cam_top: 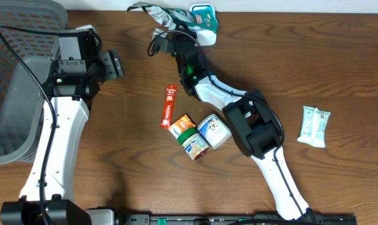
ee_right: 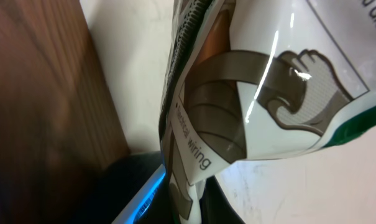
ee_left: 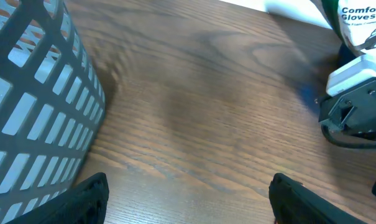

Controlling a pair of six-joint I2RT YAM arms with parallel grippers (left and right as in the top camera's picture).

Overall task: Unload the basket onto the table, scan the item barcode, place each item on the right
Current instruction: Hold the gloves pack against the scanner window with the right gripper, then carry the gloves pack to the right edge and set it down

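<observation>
Packet: we found the glove packet [cam_top: 167, 14] at the far edge of the table [cam_top: 338, 62], about midway along it, raised and crumpled at the tip of the right arm.
Packet close up: in the right wrist view it filled most of the frame, clear glossy film with a grey glove shape printed on it, and pale wall behind it.
Right claw: the right gripper [cam_top: 165, 32] had its jaws together, pinched on the glove packet's lower edge; we could not make out the fingers themselves in its own camera.
Left claw: the left gripper [ee_left: 188, 205] stood with its jaws wide apart and nothing between them, above bare wood.
Basket: the grey mesh basket [cam_top: 20, 75] sat at the left end of the table, just beside the left arm.
Neighbour: a white and teal object [cam_top: 204, 15] lay just beside the glove packet on its right; we could not tell what it was.
Middle cluster: a red stick sachet [cam_top: 169, 106], an orange packet [cam_top: 181, 123], a green-lidded jar [cam_top: 193, 144] and a white tub [cam_top: 213, 130] lay close together in front of the right arm; the last three were touching or nearly so.
Far right: a green and white pack [cam_top: 313, 125] lay alone, well apart from the rest.
</observation>
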